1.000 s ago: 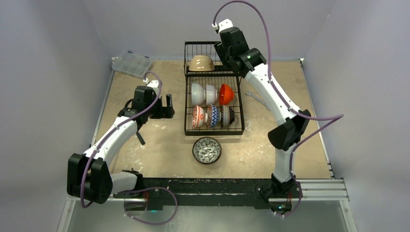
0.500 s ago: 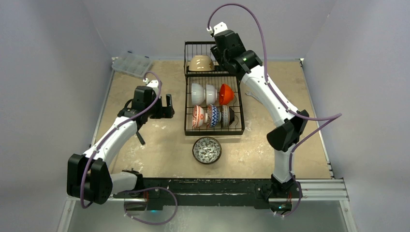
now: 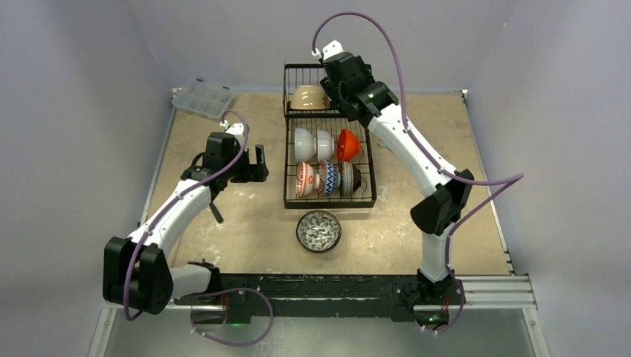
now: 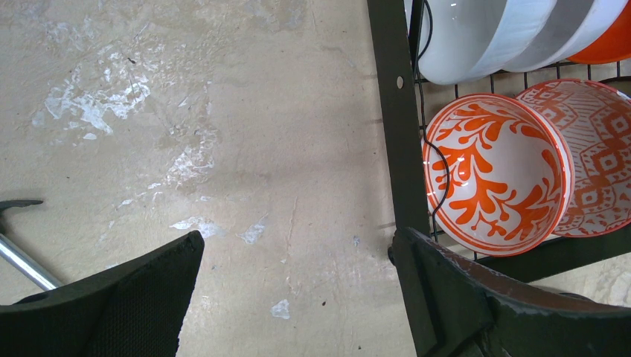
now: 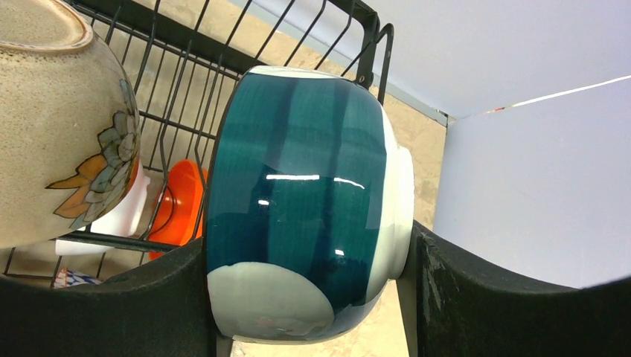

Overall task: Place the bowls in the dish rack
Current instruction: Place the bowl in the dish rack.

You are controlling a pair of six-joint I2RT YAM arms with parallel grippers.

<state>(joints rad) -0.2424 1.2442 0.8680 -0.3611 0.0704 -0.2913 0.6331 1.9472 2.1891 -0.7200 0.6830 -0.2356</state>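
The black wire dish rack (image 3: 330,202) stands mid-table. Its slotted base holds two white bowls (image 3: 303,144), an orange bowl (image 3: 347,144), a red floral bowl (image 3: 304,179), a blue-patterned bowl (image 3: 328,178) and a dark bowl (image 3: 350,178). A tan bowl (image 3: 309,97) lies in the raised tier. A black-and-white patterned bowl (image 3: 319,230) sits on the table in front. My right gripper (image 5: 305,245) is shut on a teal bowl (image 5: 298,171), held on its side over the raised tier beside the tan bowl (image 5: 59,126). My left gripper (image 4: 298,238) is open and empty, just left of the rack (image 4: 394,134).
A clear plastic compartment box (image 3: 202,99) lies at the back left corner. A thin grey item (image 3: 398,154) lies right of the rack. A black-handled tool (image 3: 216,213) lies by the left arm. Walls close in on three sides.
My right arm is still over the raised tier with the teal bowl in its grip. The left arm has not moved.
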